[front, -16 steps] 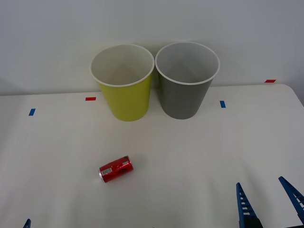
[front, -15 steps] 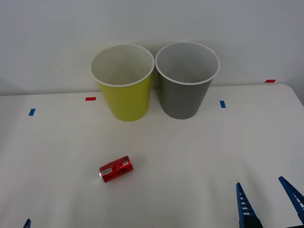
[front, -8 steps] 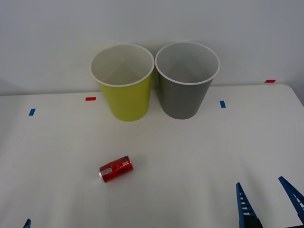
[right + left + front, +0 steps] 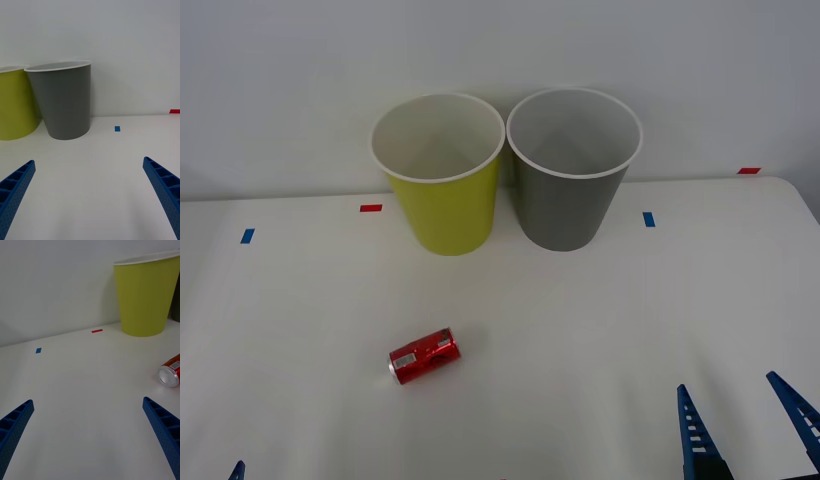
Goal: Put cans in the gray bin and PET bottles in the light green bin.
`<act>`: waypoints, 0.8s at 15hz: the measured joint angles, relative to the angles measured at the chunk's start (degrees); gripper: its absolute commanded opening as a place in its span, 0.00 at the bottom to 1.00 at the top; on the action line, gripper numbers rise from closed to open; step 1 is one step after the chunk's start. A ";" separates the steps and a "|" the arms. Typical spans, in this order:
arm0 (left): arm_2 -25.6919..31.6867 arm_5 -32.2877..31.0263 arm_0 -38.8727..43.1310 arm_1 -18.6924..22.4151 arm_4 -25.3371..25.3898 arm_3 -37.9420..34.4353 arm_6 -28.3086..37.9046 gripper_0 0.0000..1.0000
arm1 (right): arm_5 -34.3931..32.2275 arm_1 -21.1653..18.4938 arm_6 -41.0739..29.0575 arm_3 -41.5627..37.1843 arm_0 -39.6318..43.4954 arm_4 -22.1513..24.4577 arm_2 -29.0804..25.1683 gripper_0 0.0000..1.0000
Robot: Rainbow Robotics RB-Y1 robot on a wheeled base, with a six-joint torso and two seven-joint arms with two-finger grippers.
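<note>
Can (image 4: 424,355) lies on table (image 4: 580,320), untouched.

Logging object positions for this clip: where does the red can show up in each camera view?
Front view: the red can lies on its side on the white table, nearer the robot than the light green bin and slightly to its left.
Left wrist view: the can is at the picture's edge, silver end facing the camera, partly cut off.
Right wrist view: not in it.
Shared landmark: the light green bin.
</note>
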 measured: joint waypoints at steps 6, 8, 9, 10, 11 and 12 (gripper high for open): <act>0.00 0.00 0.00 0.00 0.00 0.00 0.00 1.00 | 0.00 0.00 0.00 0.00 0.00 0.00 0.00 1.00; 0.00 0.00 0.00 0.00 0.00 0.00 0.00 1.00 | 0.00 0.00 0.00 0.00 0.00 0.00 0.00 1.00; 0.00 0.00 0.00 0.00 0.00 0.00 0.00 1.00 | 0.00 0.00 0.00 0.00 0.00 0.00 0.00 1.00; 0.00 0.00 0.00 0.00 0.00 0.00 0.00 1.00 | 0.00 0.00 0.00 0.00 0.00 0.00 0.00 1.00; 0.00 0.00 0.00 0.00 0.00 0.00 0.00 1.00 | 0.00 0.00 0.00 0.00 0.00 0.00 0.00 1.00; 0.00 0.00 0.00 0.00 0.00 0.00 0.00 1.00 | 0.00 0.00 0.00 0.00 0.00 0.00 0.00 1.00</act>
